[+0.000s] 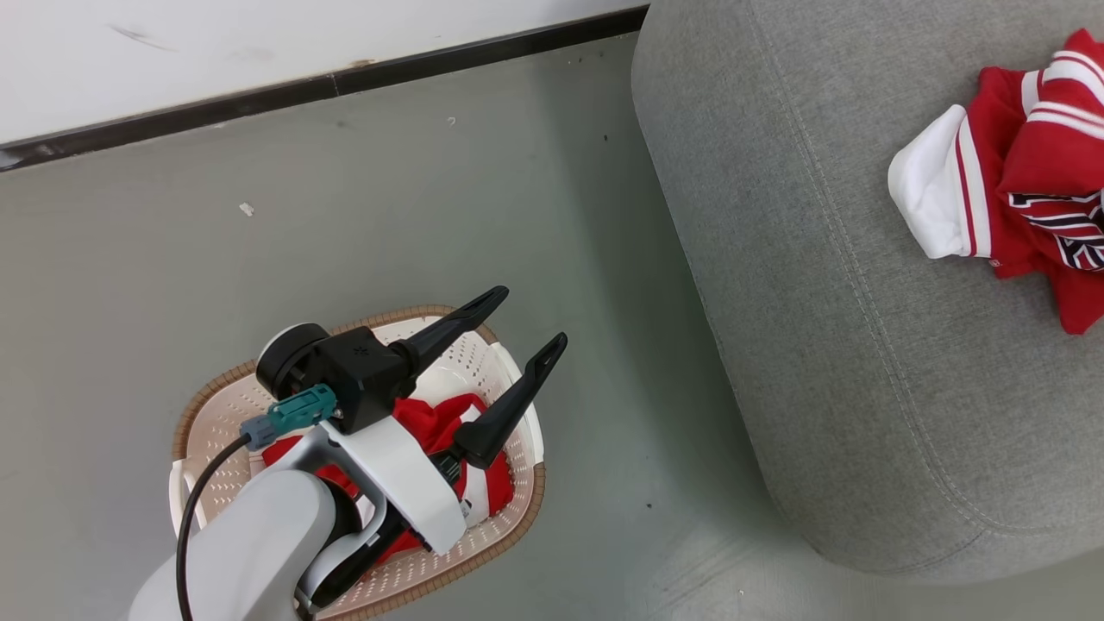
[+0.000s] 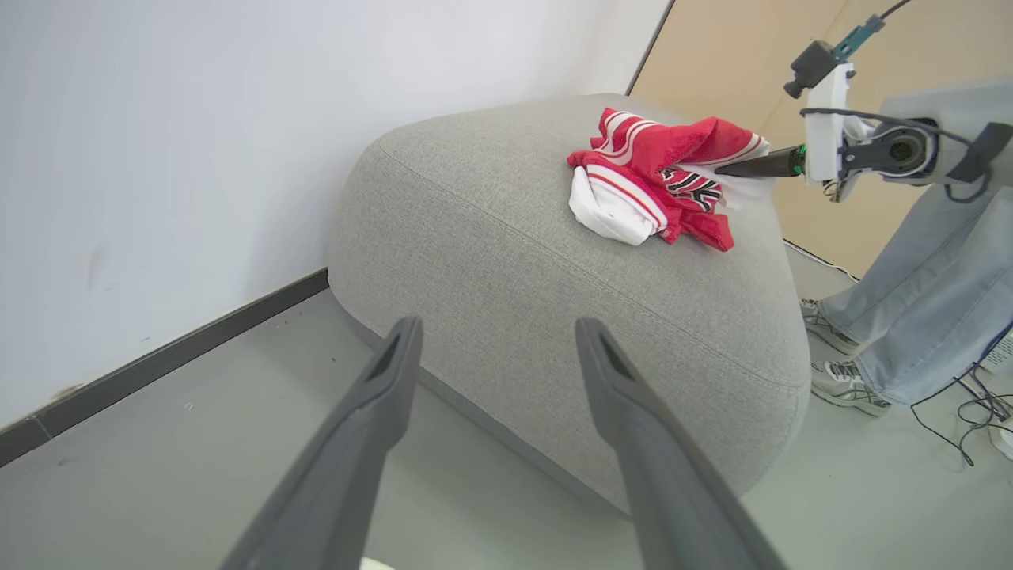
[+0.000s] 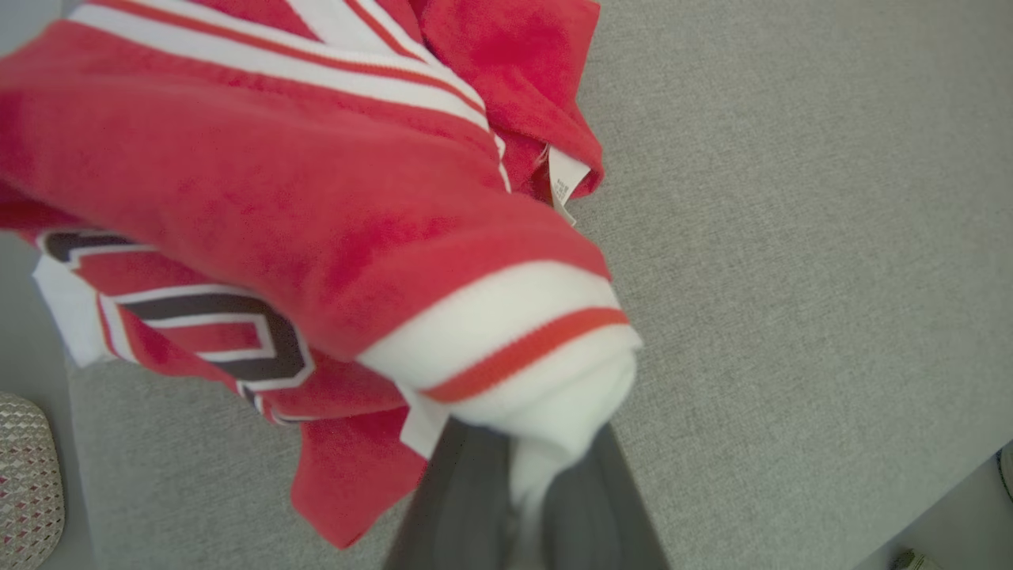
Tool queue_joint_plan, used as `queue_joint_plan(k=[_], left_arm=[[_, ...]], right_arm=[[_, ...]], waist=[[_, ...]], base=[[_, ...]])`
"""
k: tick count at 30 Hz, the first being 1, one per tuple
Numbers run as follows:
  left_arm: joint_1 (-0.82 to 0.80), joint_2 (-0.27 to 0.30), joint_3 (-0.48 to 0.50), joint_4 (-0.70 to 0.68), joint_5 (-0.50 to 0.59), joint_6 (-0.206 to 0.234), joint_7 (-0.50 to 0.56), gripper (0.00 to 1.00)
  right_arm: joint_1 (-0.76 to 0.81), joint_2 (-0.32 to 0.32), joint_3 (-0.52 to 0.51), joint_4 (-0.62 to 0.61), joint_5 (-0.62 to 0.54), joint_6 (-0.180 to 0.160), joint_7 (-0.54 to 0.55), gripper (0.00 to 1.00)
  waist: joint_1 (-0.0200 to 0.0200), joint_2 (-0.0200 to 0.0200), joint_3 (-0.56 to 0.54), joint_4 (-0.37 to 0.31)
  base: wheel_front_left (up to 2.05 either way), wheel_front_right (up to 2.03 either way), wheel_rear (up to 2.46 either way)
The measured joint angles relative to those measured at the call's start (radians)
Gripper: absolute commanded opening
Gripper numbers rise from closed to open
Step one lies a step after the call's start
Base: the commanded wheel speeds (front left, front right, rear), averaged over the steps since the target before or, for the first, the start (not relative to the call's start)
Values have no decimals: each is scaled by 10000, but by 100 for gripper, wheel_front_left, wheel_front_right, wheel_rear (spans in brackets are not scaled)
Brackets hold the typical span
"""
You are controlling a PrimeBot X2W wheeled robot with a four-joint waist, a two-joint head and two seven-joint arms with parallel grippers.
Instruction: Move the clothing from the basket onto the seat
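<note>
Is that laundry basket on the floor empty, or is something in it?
Not empty. Red clothing lies inside the basket, partly hidden under the left arm in the head view.

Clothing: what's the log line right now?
left end effector: open, over basket | right end effector: shut on clothing, on seat | basket: red garment inside

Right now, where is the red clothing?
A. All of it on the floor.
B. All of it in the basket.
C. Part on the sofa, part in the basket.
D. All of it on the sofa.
C: one red garment lies on the grey sofa, and more red fabric lies inside the basket.
</note>
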Motion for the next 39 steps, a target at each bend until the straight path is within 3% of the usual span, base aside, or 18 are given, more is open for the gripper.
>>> queue_joint_plan(k=[1,20,29,39], left_arm=[[0,-10,-2,19,0,-2,-15,100],[4,-157,-13,571,-190,-88,-558,100],[200,-205,169,932,-376,-86,-911,100],[558,-209,543,1340,-449,138,-1300,100]], right_arm=[[75,-13,8,27,12,2,36,100],[-69,-525,579,-368,23,2,320,100],[-69,-1315,316,-993,144,0,-316,100],[-72,-1047,407,-2176,84,0,-1283,100]], waist=[[0,0,-21,-3],[0,0,-845,-207],[0,0,-1504,-265],[0,0,-2176,-176]], base=[[0,0,0],[0,0,0],[0,0,0],[0,0,0]])
